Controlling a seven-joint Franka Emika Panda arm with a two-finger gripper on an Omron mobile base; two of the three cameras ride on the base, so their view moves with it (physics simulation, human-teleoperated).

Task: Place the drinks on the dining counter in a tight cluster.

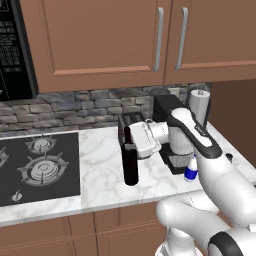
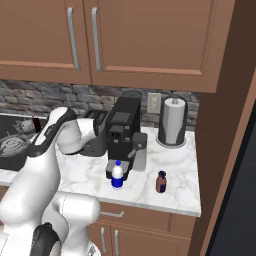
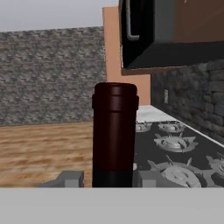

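Beside the stove (image 1: 37,167), the jaws are pinching the neck of the black wine bottle (image 1: 130,167), which is standing on the marble surface (image 1: 102,172). Lifting straight up would keep it plumb; the toaster (image 1: 131,121) behind is crowding it, while room is lying open toward the front edge.

No text, brand, number or sign could be read anywhere. The small white bottle (image 2: 117,175) near the coffee machine carried a blue label, but its print was too small to make out. The black panel (image 1: 11,40) at the far left, above the stove, showed rows of pale button marks, all too blurred to read.
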